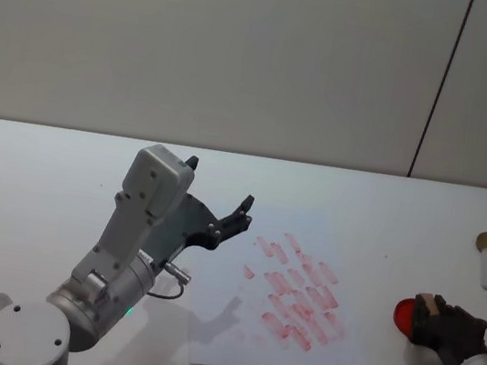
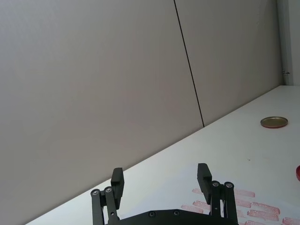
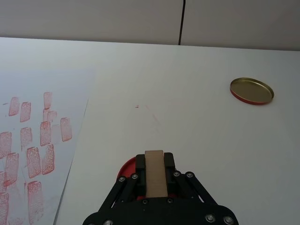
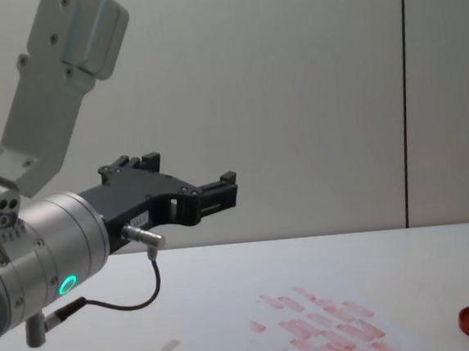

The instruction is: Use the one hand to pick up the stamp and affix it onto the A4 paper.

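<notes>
Pinching tan wooden stamp [image 3: 155, 176] in black right claw [image 3: 155, 161] over round red pad [image 3: 126, 168]; holding left claw [image 2: 160, 173] wide near white sheet [image 1: 224, 332]'s left edge.

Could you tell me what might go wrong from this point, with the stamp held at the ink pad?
The right claw grips the stamp at the red ink pad, off the A4 paper's right edge; carried low, the inked face might smear the bare table between. The paper's middle is crowded with red marks, so a new print may overlap one. The left claw hangs open above the paper's left side and could crowd a far reach.
</notes>
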Robot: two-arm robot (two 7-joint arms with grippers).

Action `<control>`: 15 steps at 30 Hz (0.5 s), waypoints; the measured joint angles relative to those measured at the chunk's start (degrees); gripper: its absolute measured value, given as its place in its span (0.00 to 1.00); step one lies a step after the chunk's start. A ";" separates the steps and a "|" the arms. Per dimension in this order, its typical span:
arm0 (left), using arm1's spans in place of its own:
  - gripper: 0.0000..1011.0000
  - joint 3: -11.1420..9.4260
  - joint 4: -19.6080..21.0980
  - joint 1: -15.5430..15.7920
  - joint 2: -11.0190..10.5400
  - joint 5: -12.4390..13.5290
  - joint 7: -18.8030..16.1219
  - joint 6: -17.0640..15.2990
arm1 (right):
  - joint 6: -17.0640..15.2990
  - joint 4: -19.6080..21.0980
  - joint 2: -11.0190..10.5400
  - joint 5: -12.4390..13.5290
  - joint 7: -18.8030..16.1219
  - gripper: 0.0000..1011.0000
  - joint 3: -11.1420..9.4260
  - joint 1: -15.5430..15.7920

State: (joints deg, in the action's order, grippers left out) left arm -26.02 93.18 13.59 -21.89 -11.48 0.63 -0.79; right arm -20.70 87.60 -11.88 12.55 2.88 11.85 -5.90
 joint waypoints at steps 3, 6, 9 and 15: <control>0.98 0.00 0.00 0.00 0.00 0.00 0.00 0.00 | 0.52 0.54 -0.01 -0.08 -0.44 0.21 -0.02 0.13; 0.98 0.00 0.00 0.00 0.00 0.00 0.00 0.00 | 1.03 1.52 -0.03 -0.36 -0.90 0.21 0.08 0.16; 0.98 0.00 0.00 0.00 0.00 0.00 0.00 0.00 | 1.61 2.41 -0.06 -0.67 -1.18 0.21 0.06 0.16; 0.98 0.00 0.00 0.00 0.00 0.00 0.00 0.00 | 3.37 5.13 -0.10 -1.98 -1.94 0.21 0.09 0.08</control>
State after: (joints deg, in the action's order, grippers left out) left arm -26.02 93.18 13.59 -21.89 -11.48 0.62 -0.80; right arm -17.33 92.73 -11.98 10.57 0.94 11.94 -5.82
